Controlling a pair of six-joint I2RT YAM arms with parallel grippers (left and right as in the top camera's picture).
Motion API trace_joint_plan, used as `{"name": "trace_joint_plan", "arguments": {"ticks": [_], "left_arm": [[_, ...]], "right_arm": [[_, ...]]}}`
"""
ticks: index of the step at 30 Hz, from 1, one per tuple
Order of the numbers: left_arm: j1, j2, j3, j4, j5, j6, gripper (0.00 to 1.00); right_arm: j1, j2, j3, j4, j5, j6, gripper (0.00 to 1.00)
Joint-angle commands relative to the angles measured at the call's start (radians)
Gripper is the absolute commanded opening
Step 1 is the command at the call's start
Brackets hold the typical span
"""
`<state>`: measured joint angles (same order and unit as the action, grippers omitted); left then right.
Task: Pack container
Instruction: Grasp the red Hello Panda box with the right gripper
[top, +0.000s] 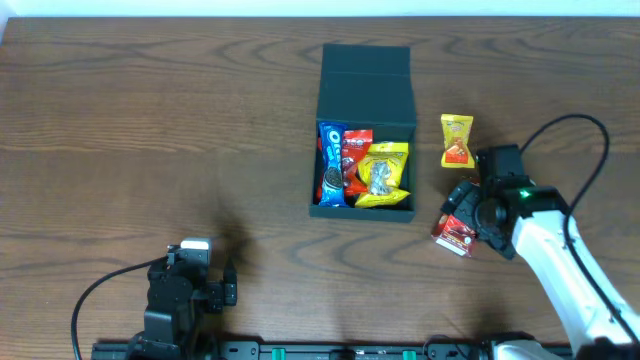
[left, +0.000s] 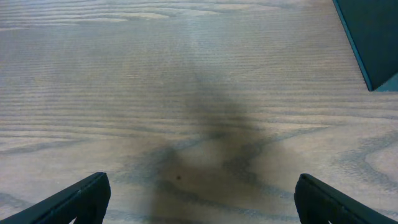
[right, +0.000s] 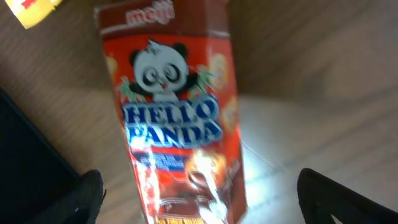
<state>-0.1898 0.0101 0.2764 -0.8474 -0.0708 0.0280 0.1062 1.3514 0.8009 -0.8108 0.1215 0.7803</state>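
Note:
The dark teal container (top: 365, 100) stands open mid-table, its lid folded back, with a blue Oreo packet (top: 329, 165), a red packet (top: 356, 150) and a yellow packet (top: 384, 172) inside. To its right on the table lie a yellow snack packet (top: 457, 140) and a red Hello Panda packet (top: 454, 235). My right gripper (top: 464, 214) hovers open over the Hello Panda packet (right: 174, 118), which lies between the spread fingers of the right gripper (right: 199, 202) without touching them. My left gripper (top: 205, 280) rests open at the front left over bare wood; in its wrist view, the left gripper (left: 202, 205) holds nothing.
A corner of the container (left: 373, 37) shows at the top right of the left wrist view. In the right wrist view, a corner of the yellow packet (right: 34, 9) shows at the top left, with a dark surface (right: 25, 155) at the left edge. The right arm's cable (top: 590, 135) loops above it.

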Motion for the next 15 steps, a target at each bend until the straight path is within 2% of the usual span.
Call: {"name": "trace_joint_plan", "arguments": {"ticks": [1, 15], "left_arm": [[0.007, -0.006, -0.050, -0.040, -0.014, 0.010, 0.95], [0.007, -0.006, -0.050, -0.040, -0.014, 0.010, 0.95]], "right_arm": [[-0.010, 0.040, -0.008, 0.032, -0.006, -0.069, 0.99], [-0.011, 0.129, -0.010, 0.089, -0.010, -0.109, 0.99]]}}
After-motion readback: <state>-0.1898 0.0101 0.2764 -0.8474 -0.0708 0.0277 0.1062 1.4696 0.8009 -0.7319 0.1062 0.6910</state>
